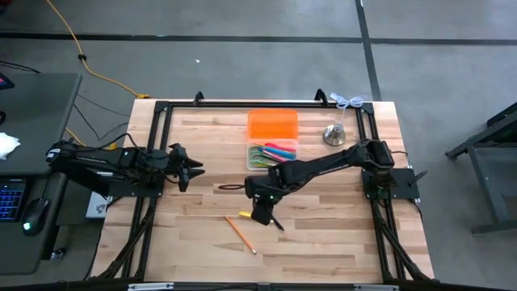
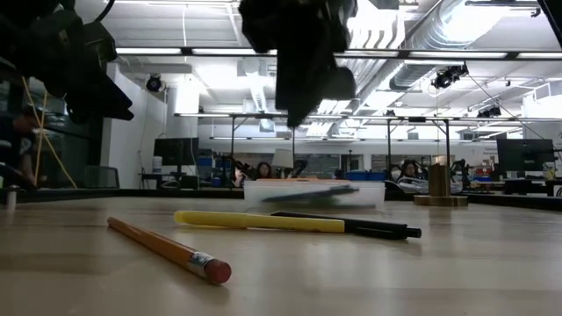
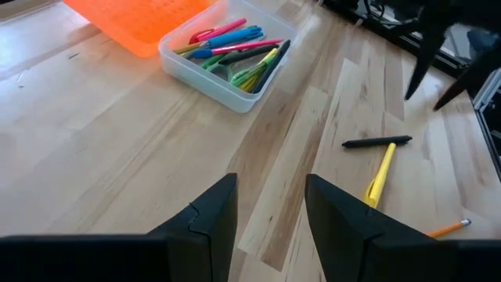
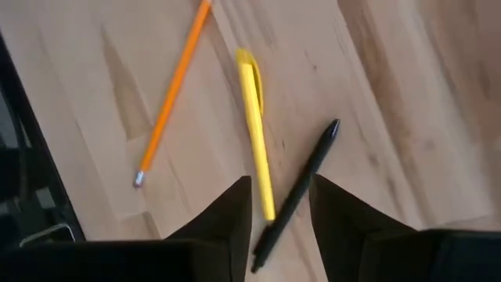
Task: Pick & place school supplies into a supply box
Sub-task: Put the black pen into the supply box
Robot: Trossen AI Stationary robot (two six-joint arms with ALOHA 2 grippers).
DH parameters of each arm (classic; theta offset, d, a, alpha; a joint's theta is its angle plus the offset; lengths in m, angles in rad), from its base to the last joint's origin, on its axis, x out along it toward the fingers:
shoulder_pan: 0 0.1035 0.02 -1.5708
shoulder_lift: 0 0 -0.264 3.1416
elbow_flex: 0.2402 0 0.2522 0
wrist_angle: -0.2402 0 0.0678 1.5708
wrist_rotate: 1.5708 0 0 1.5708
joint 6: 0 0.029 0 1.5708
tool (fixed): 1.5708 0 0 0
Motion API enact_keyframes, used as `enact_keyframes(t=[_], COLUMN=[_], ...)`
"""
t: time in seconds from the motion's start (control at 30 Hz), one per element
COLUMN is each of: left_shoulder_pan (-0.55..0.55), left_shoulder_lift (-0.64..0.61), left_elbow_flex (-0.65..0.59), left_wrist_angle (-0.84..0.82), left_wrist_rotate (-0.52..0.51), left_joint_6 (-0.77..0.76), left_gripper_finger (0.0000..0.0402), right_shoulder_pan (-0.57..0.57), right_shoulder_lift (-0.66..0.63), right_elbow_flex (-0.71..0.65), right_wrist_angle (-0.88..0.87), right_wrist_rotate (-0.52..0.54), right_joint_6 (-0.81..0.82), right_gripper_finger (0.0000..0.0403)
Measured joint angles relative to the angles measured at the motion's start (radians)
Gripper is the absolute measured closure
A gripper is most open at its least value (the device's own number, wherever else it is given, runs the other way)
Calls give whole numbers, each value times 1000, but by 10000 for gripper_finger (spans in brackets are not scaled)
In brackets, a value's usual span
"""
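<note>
Right gripper (image 4: 280, 205) hovers at frame centre, fingers spread, empty, above the yellow pen (image 4: 256, 133) and black pen (image 4: 297, 192). Orange pencil (image 1: 240, 234) lies lower-left; supply box (image 1: 252, 163) sits upper-centre. Left gripper (image 3: 270, 207) spread, left side.

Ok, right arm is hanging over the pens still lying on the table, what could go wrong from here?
The right gripper, open, frames both the yellow pen and the black pen, whose ends meet; closing could pinch both or flick one away. The orange pencil lies apart and needs its own pass. The clear plastic tub already looks crowded, so a dropped pen might rest across its rim.
</note>
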Motion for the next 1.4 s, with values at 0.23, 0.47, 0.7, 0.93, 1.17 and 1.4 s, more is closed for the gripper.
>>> enact_keyframes(t=[0.23,0.47,0.7,0.93,1.17,1.4], left_shoulder_pan=[0,0,0,0,0,0], left_shoulder_lift=[0,0,0,0,0,0], left_elbow_flex=[0,0,0,0,0,0], left_wrist_angle=[1,1,14,14,10,8], left_wrist_rotate=[-1,-73,-147,-112,-103,-102], left_joint_6=[16,88,87,87,86,95], left_gripper_finger=[222,222,222,222,222,222], right_shoulder_pan=[-16,-14,-15,-13,-1,25], right_shoulder_lift=[0,0,0,0,0,0], right_elbow_flex=[-152,-248,-254,-254,-254,-222], right_wrist_angle=[115,208,224,258,283,302], right_wrist_rotate=[-21,-21,-13,-13,-26,-43], right_joint_6=[161,201,128,11,-26,-3], right_gripper_finger=[294,305,308,309,309,309])
